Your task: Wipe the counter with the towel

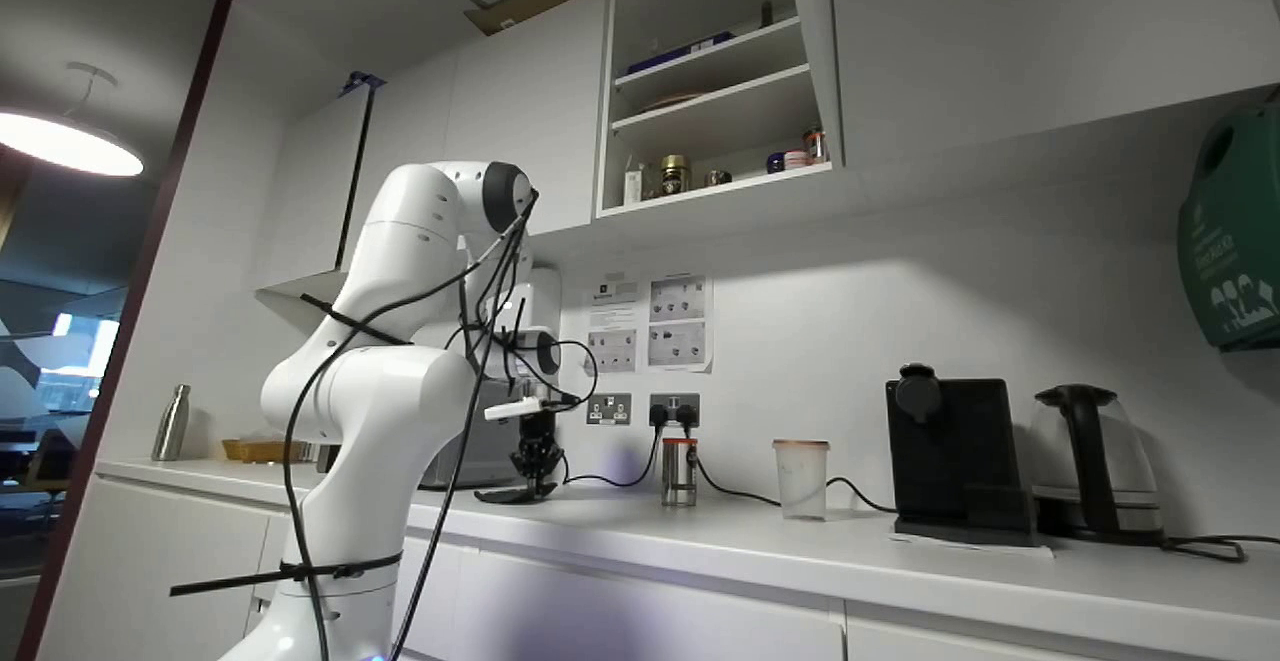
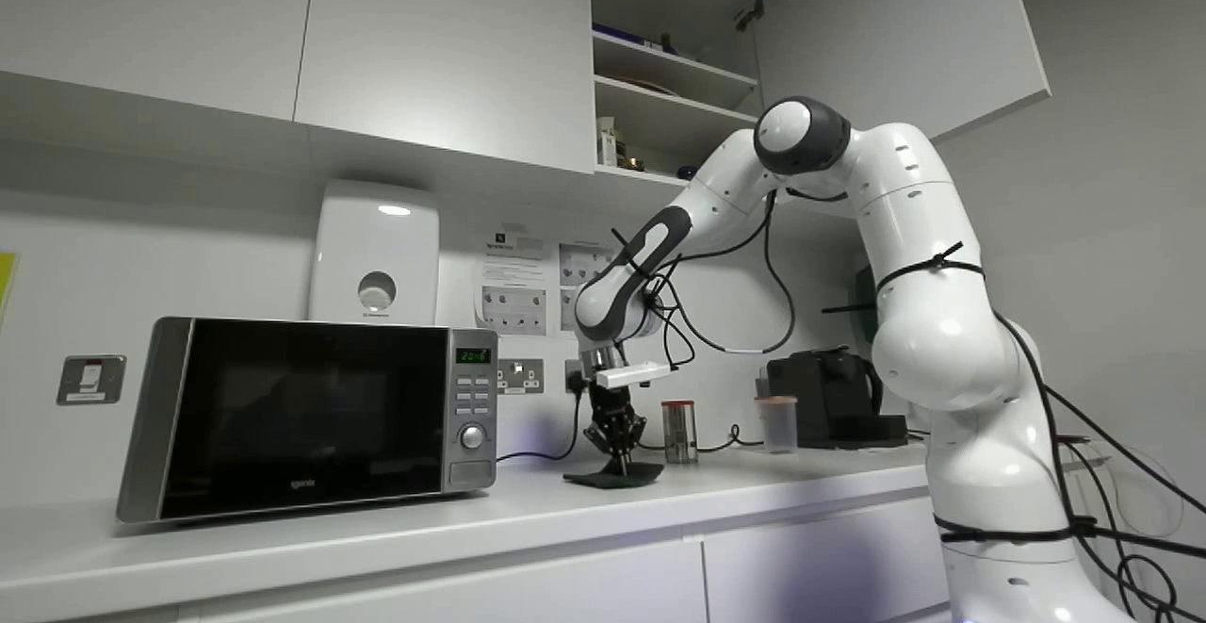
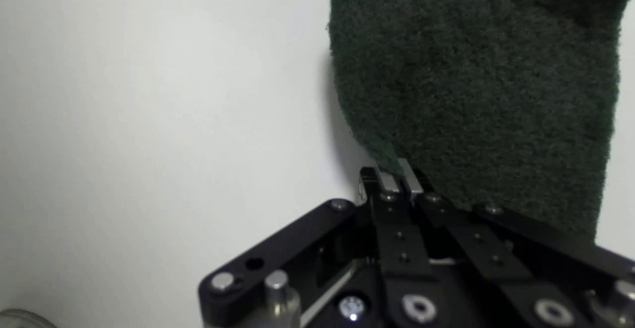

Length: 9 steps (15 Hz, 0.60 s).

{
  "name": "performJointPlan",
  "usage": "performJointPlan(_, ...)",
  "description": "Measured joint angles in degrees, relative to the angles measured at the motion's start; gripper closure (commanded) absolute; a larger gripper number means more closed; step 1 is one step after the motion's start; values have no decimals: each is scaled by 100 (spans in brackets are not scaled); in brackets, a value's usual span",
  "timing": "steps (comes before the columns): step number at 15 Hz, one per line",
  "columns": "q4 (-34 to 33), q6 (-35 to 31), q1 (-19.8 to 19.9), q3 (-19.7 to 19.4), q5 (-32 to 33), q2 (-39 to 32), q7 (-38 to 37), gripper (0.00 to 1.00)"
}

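While pinching one edge of the square, dark green-grey fabric towel (image 3: 476, 85) in the closed black two-fingered claw (image 3: 398, 175), holds it low and mostly flat on the long white worktop (image 2: 528, 510), between a silver-and-black microwave (image 2: 311, 420) and a shiny red-lidded cylindrical canister (image 1: 679, 476) close by. Past the canister, has a cloudy plastic tub (image 1: 802, 481), a boxy black coffee machine (image 1: 955, 461) and a thin black cable (image 1: 745, 492) trailing behind.

The arm (image 2: 933, 331) arches, jaws pinched and pointing down.
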State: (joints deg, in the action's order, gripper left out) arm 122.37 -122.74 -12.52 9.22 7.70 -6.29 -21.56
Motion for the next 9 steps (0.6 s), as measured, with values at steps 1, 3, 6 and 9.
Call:
performJointPlan(1, 108, 0, 73, -72, 0, 86, 1, 99)
performJointPlan(3, 356, 1, 241, -232, 0, 278, 5, 99)
performJointPlan(6, 762, 3, 543, -492, 14, 600, 6, 99)
performJointPlan(9, 1147, 9, 894, -773, 45, 922, 11, 99)
